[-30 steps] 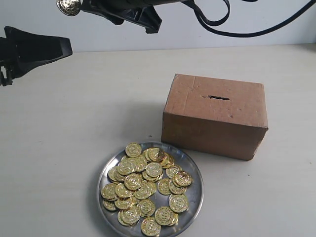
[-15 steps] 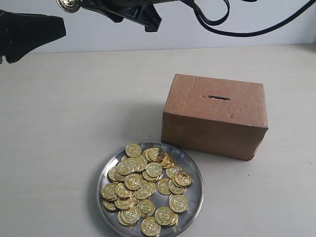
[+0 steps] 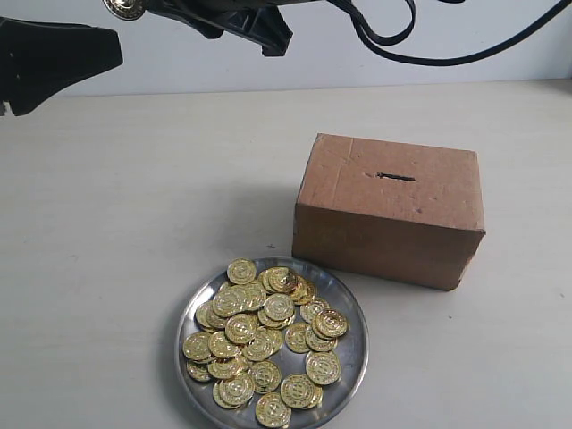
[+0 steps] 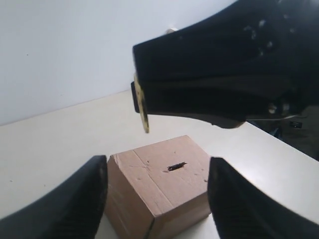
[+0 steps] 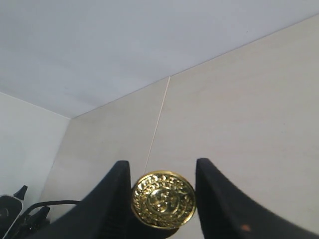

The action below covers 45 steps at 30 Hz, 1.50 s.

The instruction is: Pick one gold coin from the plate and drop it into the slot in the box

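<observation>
coin (image 5: 163,199): held on edge between the two black fingers of the right gripper (image 5: 162,172), which is clamped on it. the embossed gold face is towards the right wrist camera. in the exterior view the coin (image 3: 123,9) is at the top edge, high over the far left part of the table, well apart from the box and not above the slot. in the left wrist view it (image 4: 143,107) shows edge-on at the tip of the right gripper.

slot (image 3: 396,176): a short dark slit in the top face of the box (image 3: 389,210). nothing is in it or touching it. the box stands flat on the table, right of centre.

plate (image 3: 353,313): on the table just in front of the box, towards its left corner, near it but not touching. it carries a pile (image 3: 264,344) of gold coins, overlapping, mostly on its left and middle parts.

left gripper (image 4: 157,199): fingers spread apart with nothing between them. in the exterior view it (image 3: 54,54) hangs at the upper left, clear of the table, facing the box.

table (image 3: 134,197): pale cream, matt and flat. a thin straight seam (image 5: 157,119) crosses it in the right wrist view.

wall (image 3: 500,40): plain pale grey-white, meeting the far edge of the table. a black cable (image 3: 384,40) loops in front of it at the top.
</observation>
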Each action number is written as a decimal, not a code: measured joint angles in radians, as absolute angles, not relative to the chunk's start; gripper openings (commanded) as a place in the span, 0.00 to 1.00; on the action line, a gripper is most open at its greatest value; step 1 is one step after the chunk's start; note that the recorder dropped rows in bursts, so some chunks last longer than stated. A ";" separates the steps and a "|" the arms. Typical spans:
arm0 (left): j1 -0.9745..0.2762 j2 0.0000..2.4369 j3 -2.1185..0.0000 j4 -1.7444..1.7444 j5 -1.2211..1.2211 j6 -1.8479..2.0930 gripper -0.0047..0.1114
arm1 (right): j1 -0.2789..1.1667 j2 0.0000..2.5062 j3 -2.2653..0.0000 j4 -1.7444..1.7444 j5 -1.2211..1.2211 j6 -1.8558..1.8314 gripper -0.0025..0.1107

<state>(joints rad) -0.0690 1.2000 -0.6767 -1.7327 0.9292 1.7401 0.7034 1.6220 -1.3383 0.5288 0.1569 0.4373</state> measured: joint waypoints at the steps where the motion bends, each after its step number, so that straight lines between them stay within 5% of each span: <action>1: -0.069 1.200 -0.678 -1.733 0.932 1.734 0.53 | 0.703 1.622 -1.338 0.529 0.157 0.437 0.28; 18: -0.197 1.202 -0.759 -1.733 0.744 1.675 0.53 | 0.703 1.622 -1.338 0.529 0.153 0.437 0.28; 40: -0.197 1.219 -0.794 -1.731 0.702 1.648 0.49 | 0.703 1.622 -1.338 0.527 0.155 0.439 0.28; 45: -0.197 1.237 -0.794 -1.733 0.702 1.645 0.40 | 0.703 1.622 -1.338 0.527 0.157 0.439 0.28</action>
<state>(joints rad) -0.1971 1.2367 -0.7936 -1.7329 0.7023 1.6454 0.7034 1.6220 -1.3383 0.5270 0.1570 0.4393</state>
